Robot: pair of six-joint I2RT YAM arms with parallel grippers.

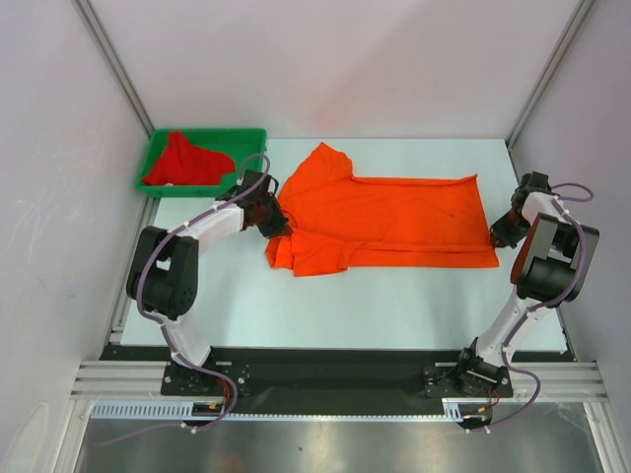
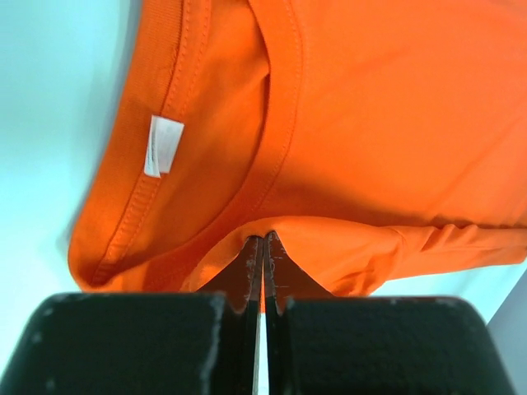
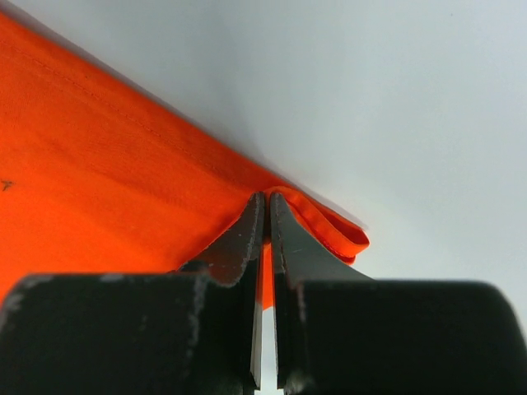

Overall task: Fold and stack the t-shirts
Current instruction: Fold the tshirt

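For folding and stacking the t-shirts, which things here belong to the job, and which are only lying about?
Job: orange t-shirt, pinched by the left arm's fingers and the right arm's fingers; red t-shirt, lying in the green tray.
Lying about: green tray; table.

Left wrist view: bright orange cloth t-shirt (image 2: 395, 123) cut off at 12 and 3 o'clock; you cannot read small white neck label (image 2: 163, 146), print blurred. Overhead: right gripper (image 1: 499, 235) fingertips visible.
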